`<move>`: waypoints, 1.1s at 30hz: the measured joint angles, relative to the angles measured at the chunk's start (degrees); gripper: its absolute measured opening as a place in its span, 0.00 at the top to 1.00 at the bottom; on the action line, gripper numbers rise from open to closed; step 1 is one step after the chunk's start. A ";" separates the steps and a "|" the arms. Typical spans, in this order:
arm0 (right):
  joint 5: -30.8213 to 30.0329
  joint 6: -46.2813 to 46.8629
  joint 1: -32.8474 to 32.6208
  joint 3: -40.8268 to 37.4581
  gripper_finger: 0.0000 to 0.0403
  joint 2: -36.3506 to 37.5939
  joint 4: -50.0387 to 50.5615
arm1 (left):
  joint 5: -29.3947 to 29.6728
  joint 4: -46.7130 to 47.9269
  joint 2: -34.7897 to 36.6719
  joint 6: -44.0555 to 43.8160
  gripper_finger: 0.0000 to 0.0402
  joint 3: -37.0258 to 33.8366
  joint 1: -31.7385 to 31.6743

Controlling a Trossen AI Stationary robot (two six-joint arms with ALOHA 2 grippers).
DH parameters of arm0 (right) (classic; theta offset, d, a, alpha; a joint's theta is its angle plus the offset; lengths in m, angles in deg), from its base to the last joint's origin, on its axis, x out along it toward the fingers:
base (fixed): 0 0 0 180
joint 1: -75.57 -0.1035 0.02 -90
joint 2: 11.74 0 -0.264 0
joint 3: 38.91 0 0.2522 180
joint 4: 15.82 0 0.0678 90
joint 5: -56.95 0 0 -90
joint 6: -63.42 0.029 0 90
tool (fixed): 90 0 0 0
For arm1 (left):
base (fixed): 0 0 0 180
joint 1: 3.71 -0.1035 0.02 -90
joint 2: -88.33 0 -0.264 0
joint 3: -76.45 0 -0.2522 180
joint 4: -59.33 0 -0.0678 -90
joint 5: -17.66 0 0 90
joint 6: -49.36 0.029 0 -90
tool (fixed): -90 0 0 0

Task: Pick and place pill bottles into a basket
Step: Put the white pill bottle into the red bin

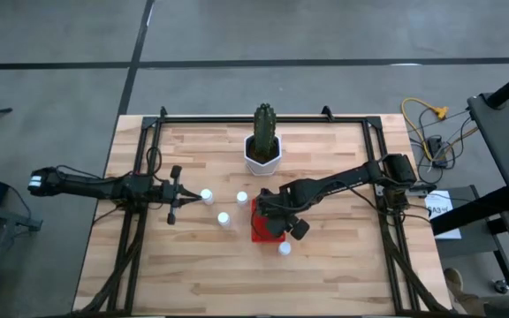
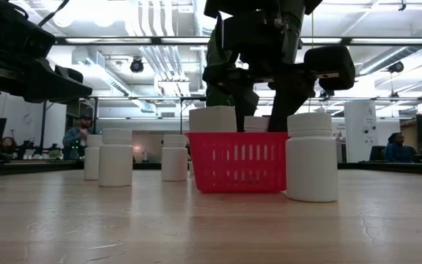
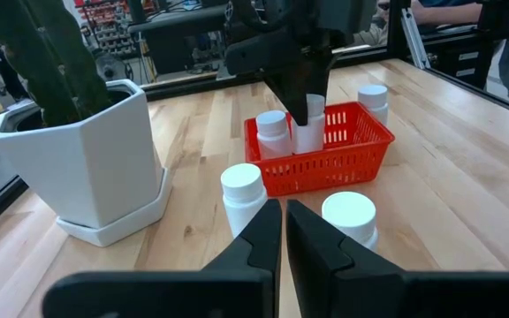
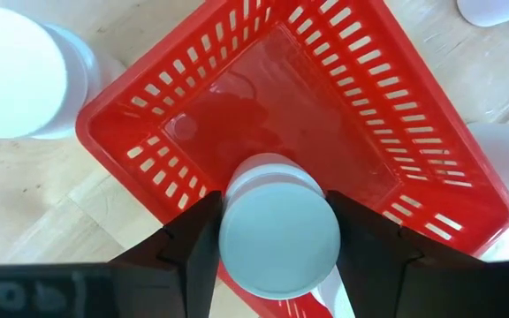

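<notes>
Small rectangular plastic basket (image 4: 387, 132) is bright red, walls patterned with vertical slots, floor solid glossy red. Small cylindrical plastic pill bottles (image 2: 311, 157) are plain white, caps white too, no visible label print. Hexagonal ceramic cactus pot (image 3: 87, 159) is white on a matching white saucer; the cactus (image 1: 264, 126) in it is dark green. Butcher-block wooden desk (image 1: 343, 274) is light tan with pale plank striping, framed by black rails. Both arms and each end effector, left (image 3: 283, 231) and right (image 4: 272, 231), are matte black. Floor (image 1: 60, 53) is grey concrete.
</notes>
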 joint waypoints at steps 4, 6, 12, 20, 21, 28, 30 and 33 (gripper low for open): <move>0.08 1.35 0.00 0.00 0.56 0.00 -0.16 | 0.00 0.00 0.00 0.00 0.99 0.00 0.00; 0.08 1.35 0.00 0.00 0.56 0.00 -0.19 | 0.01 0.00 0.00 0.00 0.99 0.00 0.00; 0.08 1.35 0.00 0.00 0.56 0.00 -0.23 | 0.00 -0.02 0.00 0.00 0.99 0.00 0.00; 0.08 1.52 0.00 0.00 0.54 0.00 -0.17 | 0.00 -0.02 0.00 0.00 0.99 0.00 0.00; 0.08 2.03 0.00 0.00 0.53 0.00 -0.17 | 0.00 -0.02 0.00 0.02 0.99 0.00 0.00; 0.14 3.19 0.00 -0.02 0.47 0.00 0.32 | 0.01 -0.02 0.00 0.01 0.99 0.01 0.01; 0.14 3.19 0.00 -0.02 0.46 0.00 0.32 | 0.01 -0.02 0.00 0.00 0.99 0.00 0.01; 0.14 3.21 0.00 -0.02 0.46 0.00 0.32 | 0.01 -0.02 0.00 0.00 0.99 0.00 0.01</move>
